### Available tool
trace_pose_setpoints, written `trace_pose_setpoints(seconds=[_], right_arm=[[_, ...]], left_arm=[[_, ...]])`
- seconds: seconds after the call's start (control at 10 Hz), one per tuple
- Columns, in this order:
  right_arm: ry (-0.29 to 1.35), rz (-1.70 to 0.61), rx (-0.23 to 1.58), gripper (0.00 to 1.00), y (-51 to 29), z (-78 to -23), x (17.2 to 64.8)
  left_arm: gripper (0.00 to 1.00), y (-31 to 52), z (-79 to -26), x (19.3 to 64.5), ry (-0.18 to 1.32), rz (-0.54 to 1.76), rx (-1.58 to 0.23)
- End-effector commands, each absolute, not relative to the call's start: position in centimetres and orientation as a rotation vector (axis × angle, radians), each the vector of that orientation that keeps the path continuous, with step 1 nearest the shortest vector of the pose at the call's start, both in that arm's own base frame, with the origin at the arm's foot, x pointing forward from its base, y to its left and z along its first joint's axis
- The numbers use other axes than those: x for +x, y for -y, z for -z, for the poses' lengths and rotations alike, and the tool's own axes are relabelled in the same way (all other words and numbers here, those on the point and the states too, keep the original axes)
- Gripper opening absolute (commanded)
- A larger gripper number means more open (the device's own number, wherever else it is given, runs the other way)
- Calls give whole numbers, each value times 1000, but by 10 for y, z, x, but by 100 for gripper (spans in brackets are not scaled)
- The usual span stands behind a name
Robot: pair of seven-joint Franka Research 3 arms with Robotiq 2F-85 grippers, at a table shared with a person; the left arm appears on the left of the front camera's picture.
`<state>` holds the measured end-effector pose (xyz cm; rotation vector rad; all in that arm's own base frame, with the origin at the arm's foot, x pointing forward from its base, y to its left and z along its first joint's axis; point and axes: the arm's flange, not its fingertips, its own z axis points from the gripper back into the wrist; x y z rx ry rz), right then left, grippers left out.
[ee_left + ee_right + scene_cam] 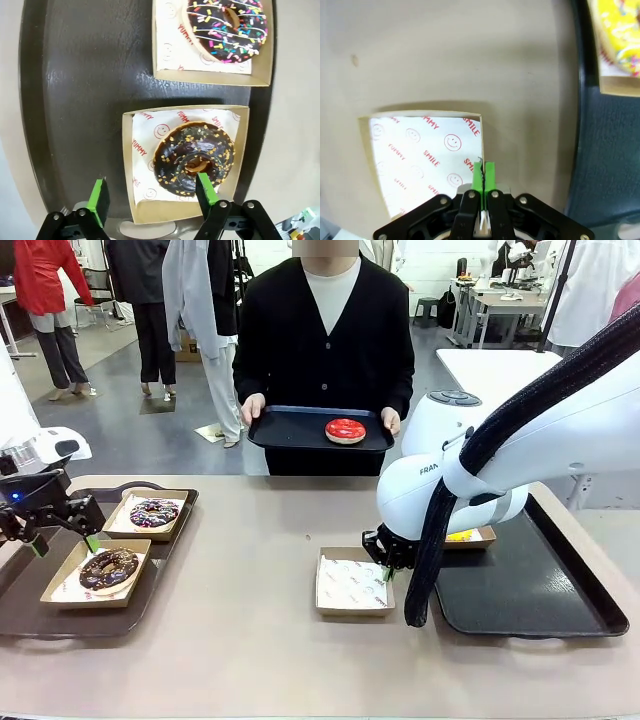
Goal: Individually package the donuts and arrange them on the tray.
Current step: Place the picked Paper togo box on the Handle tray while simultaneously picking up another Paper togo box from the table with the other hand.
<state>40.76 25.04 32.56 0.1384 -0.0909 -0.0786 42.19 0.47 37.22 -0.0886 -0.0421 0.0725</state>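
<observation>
Counter (pixel 250 640), beige and matte, carries two dark rectangular trays: the left tray (pixel 30 615) under the left arm and the right tray (pixel 530 590) under the right arm. At the far side a person in a black cardigan holds a third dark tray (pixel 290 430) with both hands; the red-iced ring donut (pixel 345 430) lies on it, unboxed.

On the left tray sit two shallow kraft cardboard boxes lined with white paper printed in red. The farther box (pixel 125 525) holds the dark donut with coloured sprinkles (pixel 227 27); the nearer box (pixel 127 165) holds the chocolate brown donut with nut crumbs (pixel 192 157). The yellow-iced donut (pixel 620 32) rests in another such box at the far edge of the right tray, largely hidden behind the right arm in the front view.

An empty lined box (pixel 420 155) lies on the bare counter just beside the right tray.

The left claw (pixel 152 195) hangs above the nearer box with its jaws spread wide, holding nothing. The right claw (pixel 483 175) has its green pads pinched together on the empty box's wall.
</observation>
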Motion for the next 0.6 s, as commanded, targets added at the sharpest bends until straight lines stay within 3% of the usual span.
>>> trace_pose_setpoints(seconds=[0.0,0.4,0.5], right_arm=[[118,79,111,0,-261,-352,410],[189,89,67,0,-254,-471,435],[190,105,60,0,-254,-492,449]], left_arm=[[96,-17,-394,419,15,-55,-266],[96,-94,-457,384,29,-82,-760],[96,-120,-460,379,-26,-85,-895]])
